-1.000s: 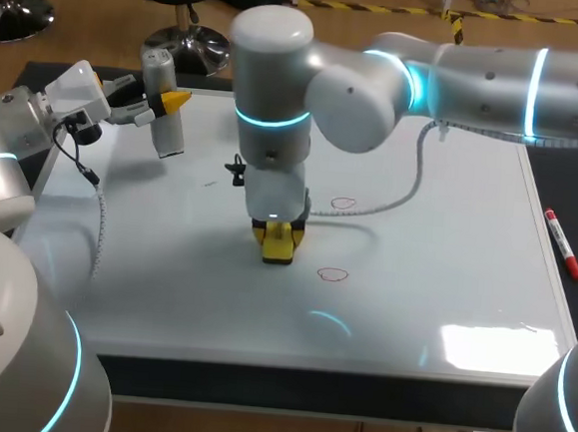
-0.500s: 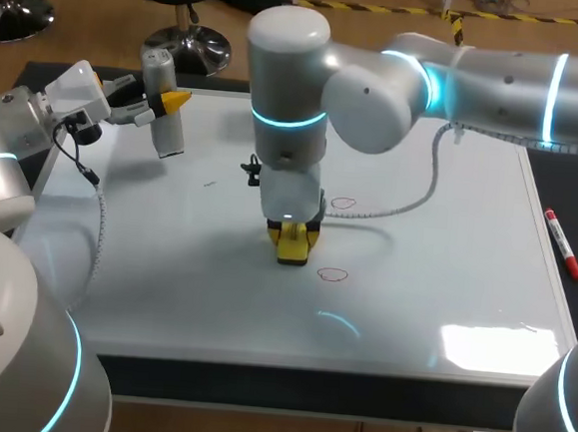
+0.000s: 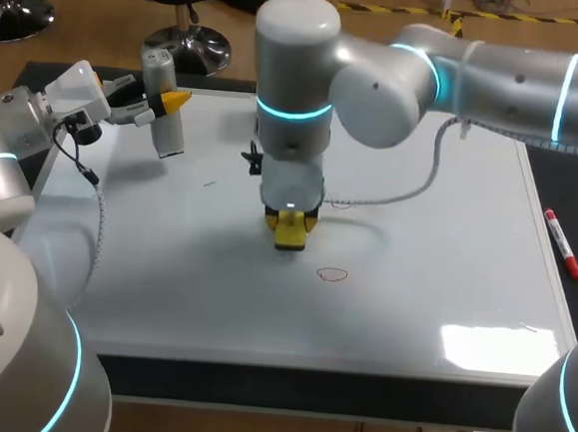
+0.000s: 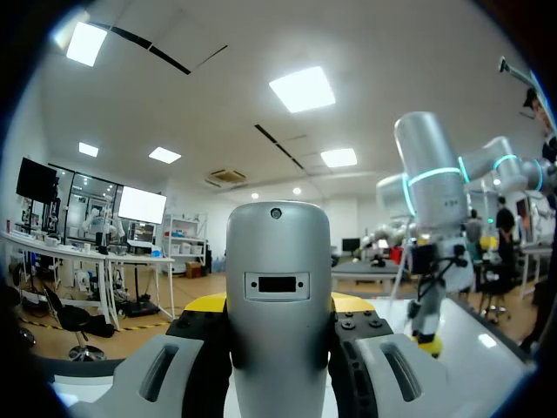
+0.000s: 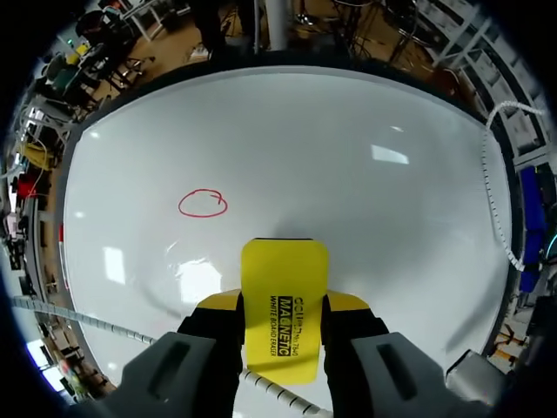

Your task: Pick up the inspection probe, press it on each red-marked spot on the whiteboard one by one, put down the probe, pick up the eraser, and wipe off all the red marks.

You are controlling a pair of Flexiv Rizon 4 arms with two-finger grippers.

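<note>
Yr R gripper [image 5: 283, 319] clamped on eraser [image 5: 285, 266], gripping its long sides near rear end. Eraser = flat yellow block, rounded corners, looks like rigid plastic shell, prob light; wiping face hidden. Hold looks sound. Keep it flat on whiteboard [image 3: 443, 288]: glossy, slick, so expect easy glide, little drag. Eraser near whiteboard's middle, red oval mark [image 5: 203, 204] just ahead, unwiped. L gripper [image 4: 280, 335] clenched on inspection probe [image 4: 280, 279], a smooth stiff grey cylinder, at whiteboard's far-left corner
</note>
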